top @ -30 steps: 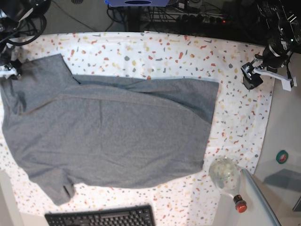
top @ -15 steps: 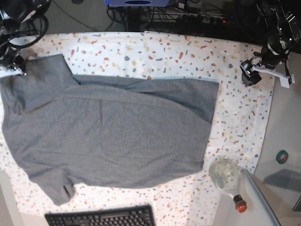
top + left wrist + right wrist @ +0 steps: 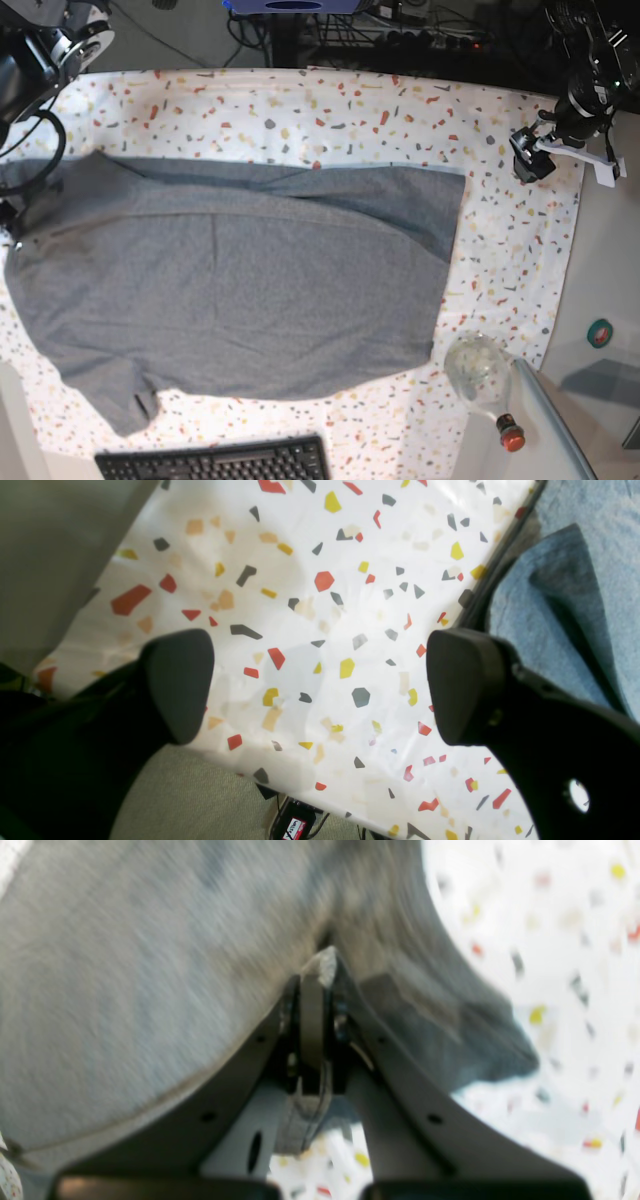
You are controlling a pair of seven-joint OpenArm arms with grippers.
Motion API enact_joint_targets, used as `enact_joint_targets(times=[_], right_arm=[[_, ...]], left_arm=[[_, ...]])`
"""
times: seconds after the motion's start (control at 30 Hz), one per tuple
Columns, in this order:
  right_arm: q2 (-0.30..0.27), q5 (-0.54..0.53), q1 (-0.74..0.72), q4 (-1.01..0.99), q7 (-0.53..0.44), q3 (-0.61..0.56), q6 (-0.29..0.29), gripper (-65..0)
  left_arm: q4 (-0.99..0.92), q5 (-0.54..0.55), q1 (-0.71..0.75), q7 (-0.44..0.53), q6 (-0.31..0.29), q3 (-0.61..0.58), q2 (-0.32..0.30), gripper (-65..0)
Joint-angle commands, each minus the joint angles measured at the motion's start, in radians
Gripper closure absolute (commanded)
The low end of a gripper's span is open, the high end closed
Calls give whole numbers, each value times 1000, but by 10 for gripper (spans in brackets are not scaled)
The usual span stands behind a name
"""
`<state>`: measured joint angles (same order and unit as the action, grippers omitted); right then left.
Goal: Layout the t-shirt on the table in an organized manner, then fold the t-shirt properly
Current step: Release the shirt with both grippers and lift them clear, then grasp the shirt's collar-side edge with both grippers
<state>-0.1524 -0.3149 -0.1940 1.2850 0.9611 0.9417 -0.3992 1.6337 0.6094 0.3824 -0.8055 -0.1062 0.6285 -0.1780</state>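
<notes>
The heather-grey t-shirt (image 3: 240, 290) lies spread over most of the speckled table (image 3: 300, 110), with one sleeve at the near left. At the shirt's left edge my right gripper (image 3: 10, 228) is partly cut off by the frame. The blurred right wrist view shows this gripper (image 3: 317, 975) shut on a pinch of the t-shirt (image 3: 150, 965), with speckled table (image 3: 550, 940) beside it. My left gripper (image 3: 527, 160) hovers over the table's far right corner, away from the shirt. In the left wrist view it (image 3: 320, 680) is wide open above bare speckled cloth (image 3: 300, 580), holding nothing.
A black keyboard (image 3: 215, 462) sits at the front edge. A round glass bottle (image 3: 478, 368) with a red cap (image 3: 511, 437) lies at the front right. A green tape roll (image 3: 600, 333) rests on the grey side surface (image 3: 610, 270). Cables run behind the table.
The right gripper closed on the far-left sleeve and drew it forward and left, so the sleeve no longer sticks out at the back. The left gripper shifted slightly toward the back.
</notes>
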Motion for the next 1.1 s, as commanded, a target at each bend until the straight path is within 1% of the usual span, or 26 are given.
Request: enact_joint_targets(times=[0.0,0.07,0.17,0.27,0.3,0.4,0.43,0.5,0.57,0.6,0.63,0.67,0.73,0.77,0.8,0.87,0.9,0.97,1.07], right_arm=[[-23,-20,-38,-2,-21,-34,3,0],[-49,-20,-65,-28,-24,-99,4,0],[-59,-20,-118,-81,-31,-169,4,0],[-59,-20,-161,-138,-98,-181,7,0],[-59,-20,-172,-160,-118,-181,21,0],[-59,-20,-195,-221,-161,-181,89,0],[-60,-20,-198,-233,-170,-183,101,0],[-60,-20,-204,-242,-172,-183,102,-2],[-60,-22,-203,-235,-172,-183,101,-206],[-60,-25,-200,-224,-172,-183,101,-290],[-57,-25,-187,-195,-172,-175,89,-356],[-51,-26,-160,-150,-172,-172,58,-377],[-42,-26,-100,-31,-172,-172,-17,-347],[-22,-26,-58,31,-172,-172,-50,-324],[-5,-26,-15,100,-172,-172,-70,-305],[18,-26,58,203,-172,-175,-74,-290],[33,-26,97,238,-172,-172,-74,-297],[46,-26,155,285,-176,-172,-76,-315],[47,-26,202,295,-178,-171,-79,-329]], left_arm=[[15,7,0,13,-8,6,-15,-650],[13,7,0,13,-8,6,-15,-650],[13,7,2,13,-8,6,-15,-650],[12,7,7,13,-8,6,-15,-650],[7,7,14,13,-8,6,-15,-650],[-22,7,19,13,-8,6,-18,-650],[-36,7,19,13,-10,6,-18,-650],[-53,7,19,13,-10,6,-18,-650],[-59,5,20,13,-10,4,-16,-650],[-57,-3,20,13,-10,0,-16,-650],[-57,-21,20,15,-10,-22,-16,-650],[-57,-44,20,27,-10,-43,-16,-650],[-59,-90,20,102,-10,-95,-13,-650],[-72,-105,20,150,-10,-129,-5,-650],[-94,-110,20,194,-10,-161,-1,-650],[-146,-87,11,246,-10,-204,1,-650],[-172,-67,2,257,-10,-224,1,-650],[-214,-15,-33,258,-10,-252,1,-650],[-238,33,-55,262,-11,-296,1,-650]])
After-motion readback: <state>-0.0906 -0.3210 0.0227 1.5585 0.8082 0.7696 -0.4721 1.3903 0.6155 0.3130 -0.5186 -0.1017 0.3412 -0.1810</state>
